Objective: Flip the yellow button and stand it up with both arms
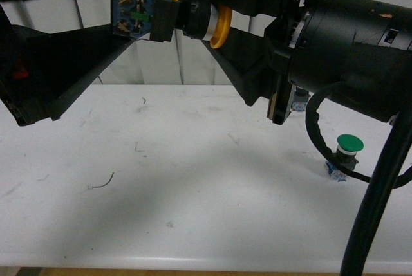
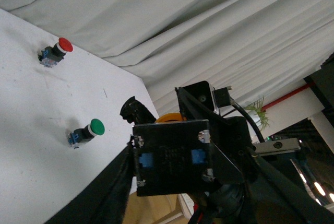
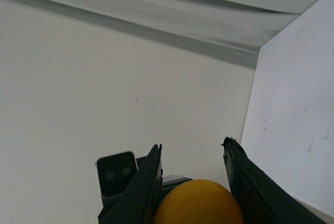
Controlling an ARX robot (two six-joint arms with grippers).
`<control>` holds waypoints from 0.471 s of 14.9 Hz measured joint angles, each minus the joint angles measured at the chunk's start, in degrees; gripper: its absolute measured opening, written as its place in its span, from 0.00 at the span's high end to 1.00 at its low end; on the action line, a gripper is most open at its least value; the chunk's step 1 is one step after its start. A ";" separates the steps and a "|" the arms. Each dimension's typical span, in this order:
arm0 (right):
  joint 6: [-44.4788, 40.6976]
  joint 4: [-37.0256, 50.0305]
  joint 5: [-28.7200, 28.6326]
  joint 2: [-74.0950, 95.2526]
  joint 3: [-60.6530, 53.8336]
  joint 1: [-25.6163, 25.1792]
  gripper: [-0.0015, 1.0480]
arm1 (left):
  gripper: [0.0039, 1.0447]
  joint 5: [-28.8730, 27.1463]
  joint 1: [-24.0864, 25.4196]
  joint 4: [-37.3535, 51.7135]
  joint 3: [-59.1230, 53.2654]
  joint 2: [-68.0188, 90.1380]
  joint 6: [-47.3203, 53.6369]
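The yellow button [image 1: 187, 17] hangs sideways high above the white table [image 1: 193, 192]. Its blue-and-black contact block points left and its yellow cap [image 1: 221, 26] points right. My left gripper [image 1: 132, 9] reaches in from the left and is opening around the contact block. My right gripper [image 1: 203, 15] comes from the right and is shut on the cap end. In the left wrist view the block's black back face [image 2: 172, 158] fills the space in my left gripper [image 2: 177, 174]. In the right wrist view the yellow cap [image 3: 198, 203] sits inside my right gripper [image 3: 192, 143].
A green-capped button [image 1: 347, 150] stands on the table at the right, near a thick black cable [image 1: 376, 211]. In the left wrist view the green button [image 2: 87, 131] and a red-capped button [image 2: 57, 50] rest on the table. Grey curtains hang behind.
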 joint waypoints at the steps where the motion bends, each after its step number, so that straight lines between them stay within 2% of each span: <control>1: 0.00 -0.02 0.26 0.00 0.00 -0.37 0.68 | 0.30 0.00 0.20 -0.31 0.00 -0.76 0.28; 3: 0.00 0.00 0.42 -0.02 0.00 -0.42 0.68 | 0.08 0.17 1.42 -0.74 -0.02 -1.90 0.61; 4: 0.00 -0.02 0.44 -0.02 0.00 -0.44 0.68 | 0.05 0.37 2.23 -1.03 -0.39 -2.56 0.66; 7: 0.00 -0.04 0.46 -0.02 0.00 -0.83 0.68 | 0.06 1.46 5.95 -6.10 -3.04 -7.89 1.68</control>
